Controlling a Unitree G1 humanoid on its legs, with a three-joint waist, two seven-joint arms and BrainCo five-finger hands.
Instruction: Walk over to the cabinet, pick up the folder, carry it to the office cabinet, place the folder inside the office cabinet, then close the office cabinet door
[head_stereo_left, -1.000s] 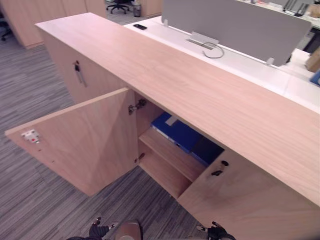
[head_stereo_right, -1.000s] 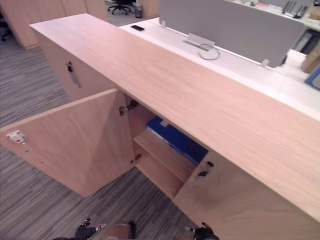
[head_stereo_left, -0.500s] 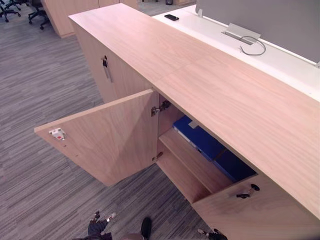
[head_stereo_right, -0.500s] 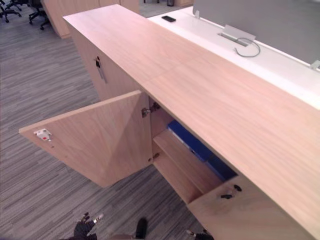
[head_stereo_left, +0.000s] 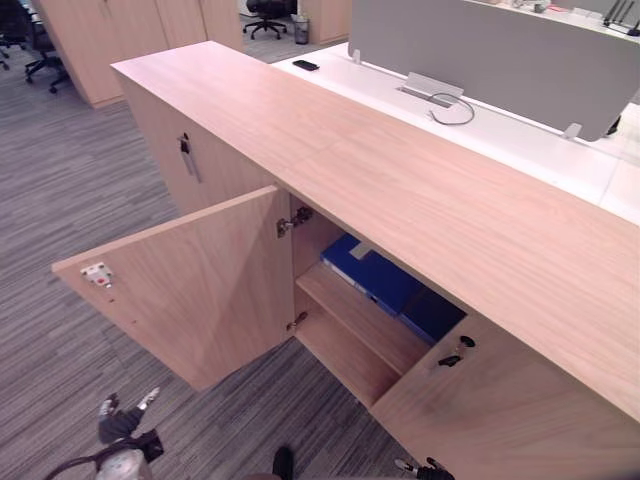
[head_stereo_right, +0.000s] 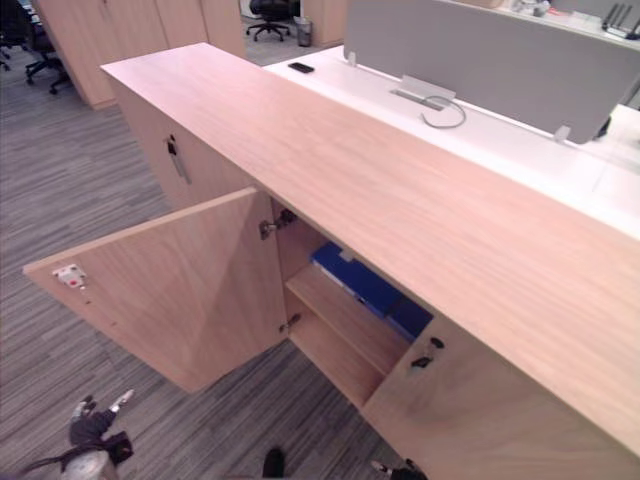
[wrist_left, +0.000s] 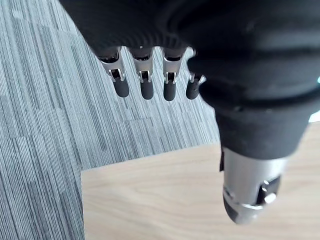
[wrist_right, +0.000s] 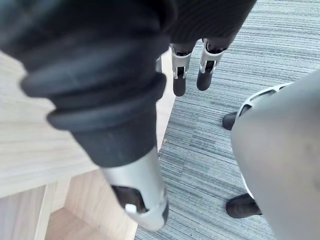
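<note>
the blue folder (head_stereo_left: 372, 272) lies flat on the upper shelf (head_stereo_left: 365, 322) inside the office cabinet (head_stereo_left: 430, 190), with a darker blue thing (head_stereo_left: 432, 312) just beside it. the door (head_stereo_left: 200, 290) stands swung wide over the carpet (head_stereo_left: 60, 200). the left hand (head_stereo_left: 122, 422) hangs low near the door's free edge, its fingers (wrist_left: 146, 86) straight and loose with nothing in them. the right hand (wrist_right: 180, 80) hangs slack and empty too, close to the closed neighbouring door (head_stereo_left: 500, 400). the folder looks stiff, boxy and fairly light (its smooth cover is likely slippery), best pinched across its narrow edge. what's left seems to be the door: a rigid hinged panel, best pushed with flat fingers near the latch (head_stereo_left: 97, 274), far from the hinges.
</note>
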